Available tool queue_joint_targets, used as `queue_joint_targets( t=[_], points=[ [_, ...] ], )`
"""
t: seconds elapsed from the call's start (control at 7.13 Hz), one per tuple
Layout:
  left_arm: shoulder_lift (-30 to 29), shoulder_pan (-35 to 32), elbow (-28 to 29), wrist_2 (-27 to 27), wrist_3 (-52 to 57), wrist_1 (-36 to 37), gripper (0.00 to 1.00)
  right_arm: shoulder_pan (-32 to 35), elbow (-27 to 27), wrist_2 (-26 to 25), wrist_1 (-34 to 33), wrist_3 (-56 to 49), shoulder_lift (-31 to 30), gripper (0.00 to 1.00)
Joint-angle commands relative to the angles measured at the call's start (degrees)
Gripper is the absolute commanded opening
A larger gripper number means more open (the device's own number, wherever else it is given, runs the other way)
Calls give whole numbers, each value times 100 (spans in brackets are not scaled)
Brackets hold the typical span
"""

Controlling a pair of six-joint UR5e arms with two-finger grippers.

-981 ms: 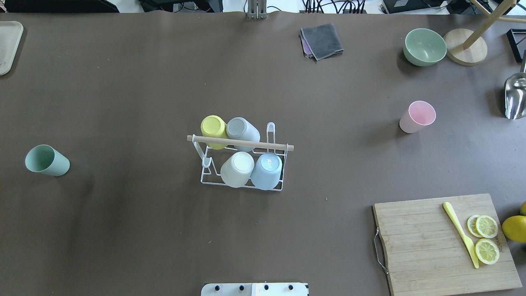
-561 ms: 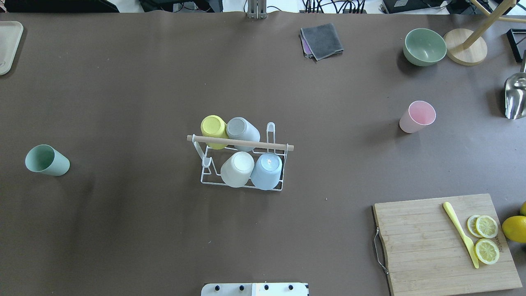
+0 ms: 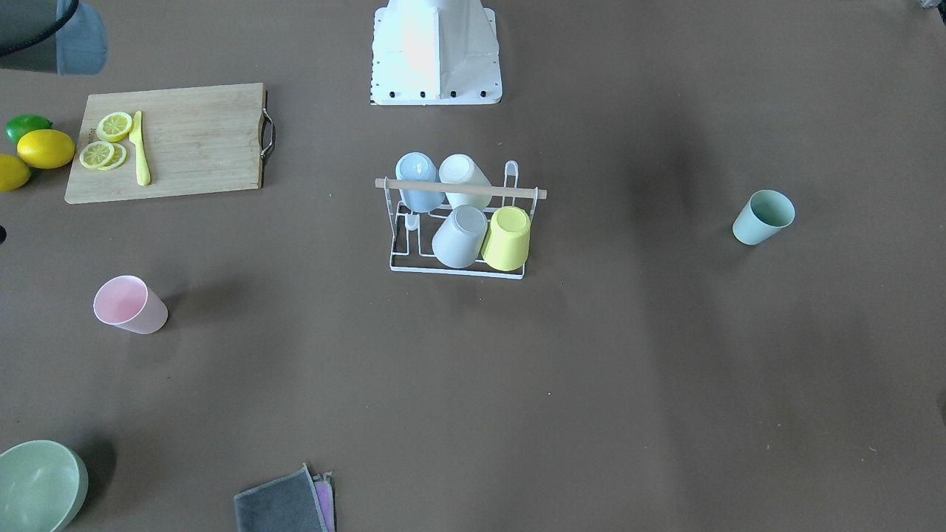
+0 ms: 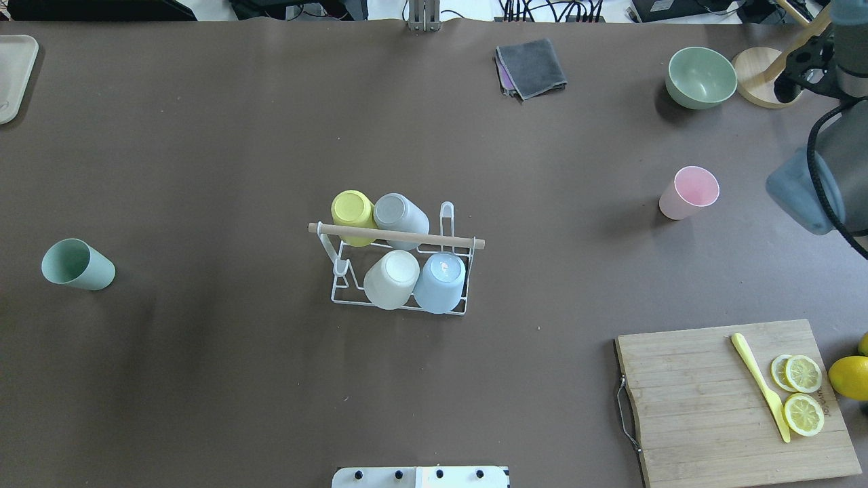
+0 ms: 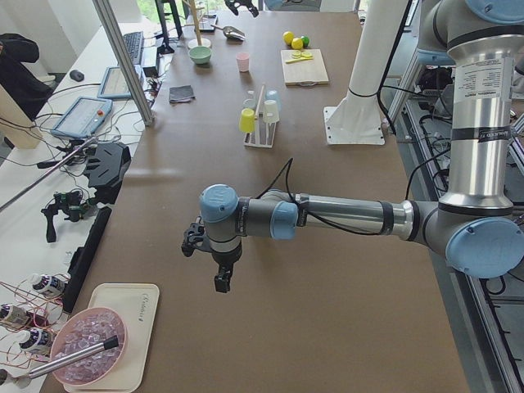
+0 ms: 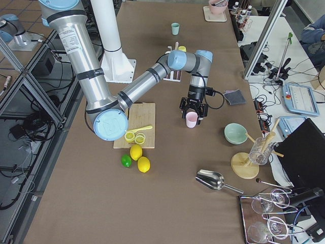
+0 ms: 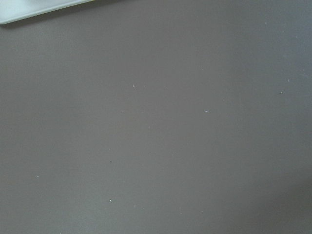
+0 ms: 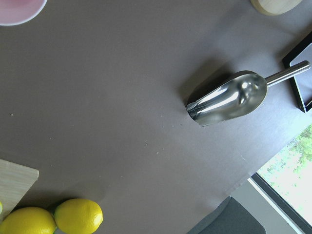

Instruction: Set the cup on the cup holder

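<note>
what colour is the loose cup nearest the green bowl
The cup is pale pink; clearest in the overhead exterior view.

Overhead: bamboo cutting board [image 4: 705,400] at 4 o'clock of brown surface [image 4: 271,135]; yellow knife [image 4: 759,386], lemon slices [image 4: 803,414] on its right part; whole lemon [image 4: 849,377] just off right edge. Green bowl [image 4: 700,76] at 1 o'clock, folded grey cloth [image 4: 532,66] near 12, pale tray [image 4: 13,74] at 10.

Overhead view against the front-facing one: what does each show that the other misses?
Only overhead: the tray at the table corner and the round wooden base. Only front-facing: the lime. Both: the cup holder, the pink cup, the green cup, the board, the bowl and the cloth.
</note>
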Motion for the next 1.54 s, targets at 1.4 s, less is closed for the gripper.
queue_joint_targets(
  t=[1.4],
  points=[
    [-3120,1864,1655,267,18,3142,98,-1628,-2504,-1175,-686,-2281,2373,100]
  ],
)
